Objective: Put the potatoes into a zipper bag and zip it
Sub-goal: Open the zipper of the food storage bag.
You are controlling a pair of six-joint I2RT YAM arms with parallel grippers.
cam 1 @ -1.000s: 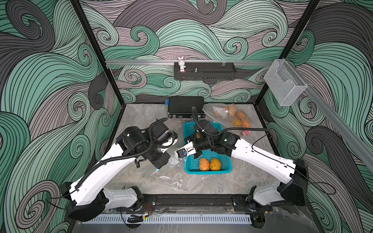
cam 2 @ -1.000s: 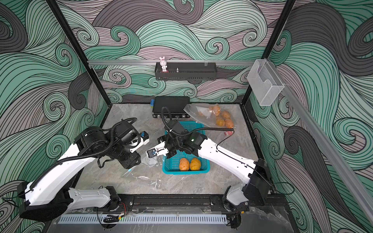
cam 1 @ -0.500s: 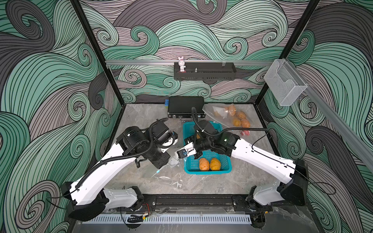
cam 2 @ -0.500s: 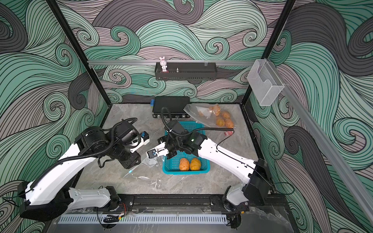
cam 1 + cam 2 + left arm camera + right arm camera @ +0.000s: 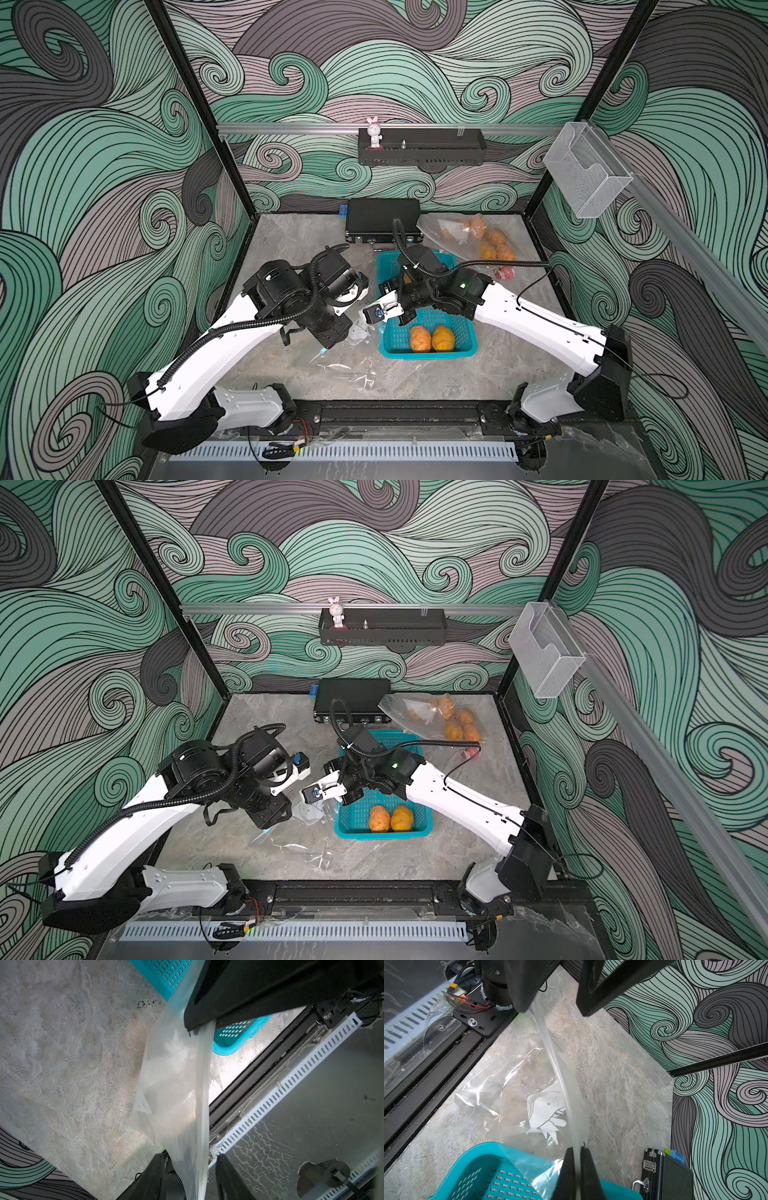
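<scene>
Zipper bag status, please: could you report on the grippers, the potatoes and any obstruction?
Right gripper shut on zipper bag edge; left gripper open, fingers astride same edge. Bag looks empty; two potatoes in teal basket. Bag film drapes basket rim.

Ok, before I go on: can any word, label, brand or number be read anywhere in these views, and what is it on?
No text can be read in any view.
On the zipper bag: only a white whale drawing, no words.
A white mark on the same bag in the left wrist view: too blurred to read.
The blue piece by the black case: its markings are too small to read.
</scene>
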